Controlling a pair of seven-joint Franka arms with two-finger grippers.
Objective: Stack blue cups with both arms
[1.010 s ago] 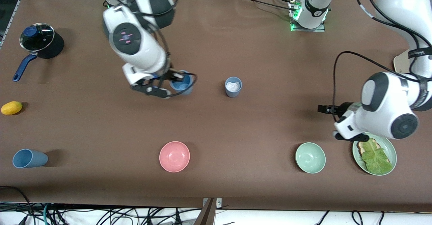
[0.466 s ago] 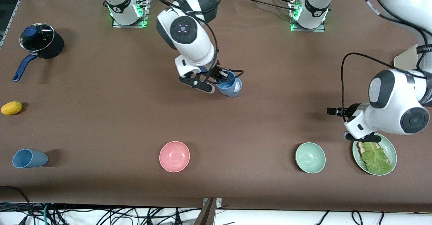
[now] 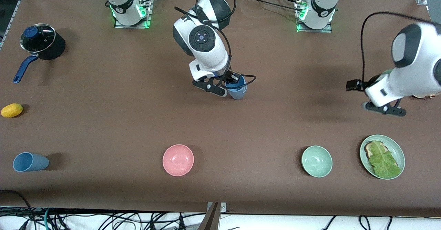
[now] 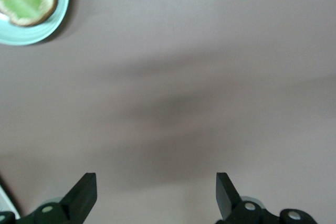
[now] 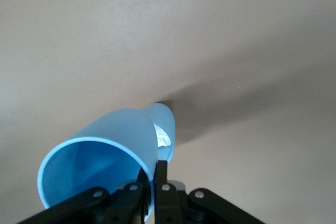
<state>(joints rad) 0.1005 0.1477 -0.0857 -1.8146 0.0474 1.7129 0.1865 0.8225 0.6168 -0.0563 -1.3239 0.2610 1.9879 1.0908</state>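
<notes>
My right gripper (image 3: 233, 81) is shut on the wall of the brighter blue cup (image 3: 240, 82), one finger inside and one outside. It holds the cup tilted right over the greyer blue cup (image 3: 237, 94), which stands mid-table with something white in it. In the right wrist view the held cup (image 5: 100, 153) has its base at the mouth of the greyer cup (image 5: 165, 127), just past my right gripper (image 5: 152, 176). My left gripper (image 3: 355, 84) is open and empty above bare table toward the left arm's end; the left wrist view shows it (image 4: 155, 191) wide open.
A third blue cup (image 3: 29, 162) lies on its side near the front, at the right arm's end. A pink bowl (image 3: 178, 160), a green bowl (image 3: 316, 161) and a green plate (image 3: 401, 154) with toast and lettuce stand along the front. A lidded pot (image 3: 41, 42) and a yellow fruit (image 3: 12, 110) are at the right arm's end.
My right gripper carried the brighter blue cup toward the left arm's end and brought it over the greyer cup. My left arm lifted away from the green plate toward its base.
</notes>
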